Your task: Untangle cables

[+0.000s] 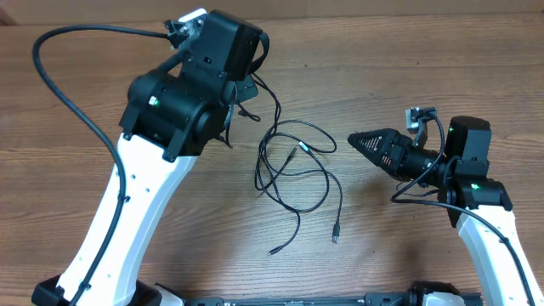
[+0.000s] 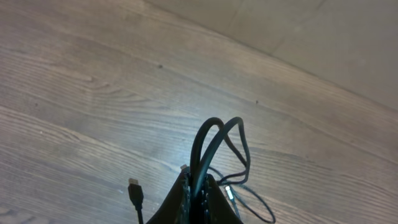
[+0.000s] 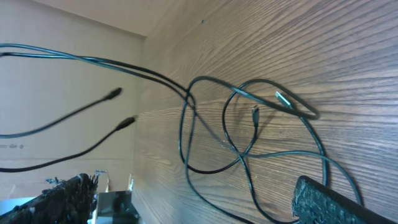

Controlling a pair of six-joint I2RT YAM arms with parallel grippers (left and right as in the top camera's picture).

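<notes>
On the wood-grain bench (image 1: 408,51) we see the thin black cables (image 1: 293,157) lying in tangled loops at the middle, two plug ends trailing toward the arm bases. Our left gripper (image 2: 199,182) pinches one loop high above the table. Our right gripper (image 1: 358,138) hovers just right of the tangle, spread wide and holding nothing.

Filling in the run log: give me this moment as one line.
left tool: shut on cables | right tool: open, empty, beside tangle | cables: tangled loops on table

Overhead looks straight down at the table (image 1: 408,51) — both wrist views look from well above it, apparently sharing the cables (image 1: 293,161).
</notes>
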